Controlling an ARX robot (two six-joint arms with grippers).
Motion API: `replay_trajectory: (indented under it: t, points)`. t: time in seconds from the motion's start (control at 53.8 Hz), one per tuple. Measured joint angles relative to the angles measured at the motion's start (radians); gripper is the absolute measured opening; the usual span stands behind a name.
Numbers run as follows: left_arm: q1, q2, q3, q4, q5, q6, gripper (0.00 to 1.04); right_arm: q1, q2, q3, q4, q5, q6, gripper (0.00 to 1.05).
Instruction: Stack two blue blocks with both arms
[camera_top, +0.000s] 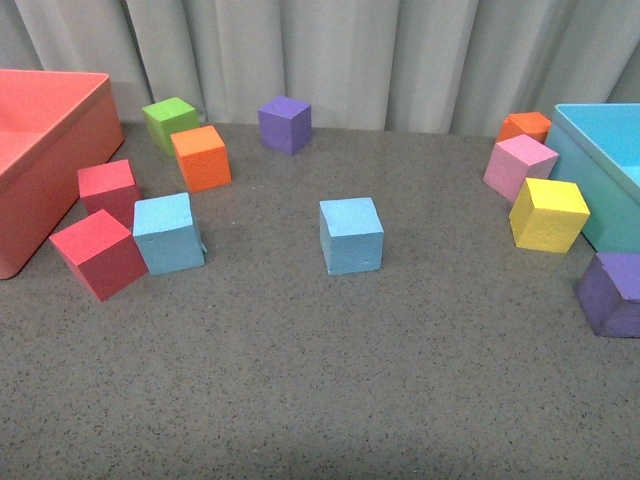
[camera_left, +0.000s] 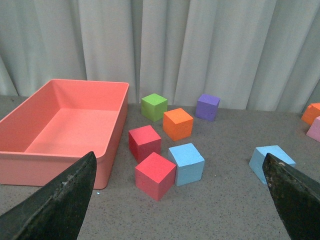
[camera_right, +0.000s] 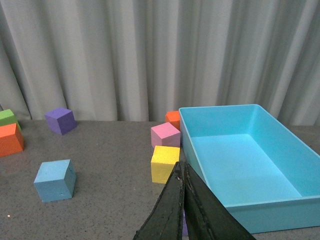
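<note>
One blue block (camera_top: 351, 235) sits alone mid-table; it also shows in the left wrist view (camera_left: 269, 161) and the right wrist view (camera_right: 55, 180). The other blue block (camera_top: 168, 233) stands at the left against a red cube (camera_top: 98, 253), and shows in the left wrist view (camera_left: 186, 163). Neither arm appears in the front view. My left gripper (camera_left: 180, 200) is open and empty, its fingers (camera_left: 60, 200) wide apart, back from the blocks. My right gripper (camera_right: 182, 172) is shut and empty, well back from the yellow cube (camera_right: 164, 163).
A red bin (camera_top: 45, 150) stands at the left, a turquoise bin (camera_top: 600, 160) at the right. Second red (camera_top: 108, 188), orange (camera_top: 201, 157), green (camera_top: 168, 122) and purple (camera_top: 285, 124) cubes lie at the back left. Pink (camera_top: 519, 166), orange (camera_top: 525, 127), yellow (camera_top: 547, 214) and purple (camera_top: 612, 293) cubes lie at the right.
</note>
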Motion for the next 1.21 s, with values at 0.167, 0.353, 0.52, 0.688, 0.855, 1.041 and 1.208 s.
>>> replay_trajectory:
  t: [0.167,0.353,0.52,0.688,0.855,1.041,1.208]
  points:
    - [0.000,0.000,0.000,0.000,0.000,0.000,0.98,0.000,-0.050,0.000,-0.050,0.000,0.000,0.01]
    - [0.000,0.000,0.000,0.000,0.000,0.000,0.98,0.000,-0.095,0.000,-0.094,0.000,0.000,0.01]
    - [0.000,0.000,0.000,0.000,0.000,0.000,0.98,0.000,-0.239,0.000,-0.270,-0.003,0.000,0.01]
    - [0.000,0.000,0.000,0.000,0.000,0.000,0.98,0.000,-0.272,0.000,-0.278,-0.003,0.000,0.01]
    - [0.000,0.000,0.000,0.000,0.000,0.000,0.98,0.000,-0.273,0.000,-0.279,-0.003,0.000,0.22]
    - [0.000,0.000,0.000,0.000,0.000,0.000,0.98,0.000,-0.273,0.000,-0.279,-0.003,0.000,0.63]
    - [-0.051,0.304,0.079,-0.068,-0.136,-0.063,0.98,0.000,-0.274,0.000,-0.279,-0.003,0.000,0.95]
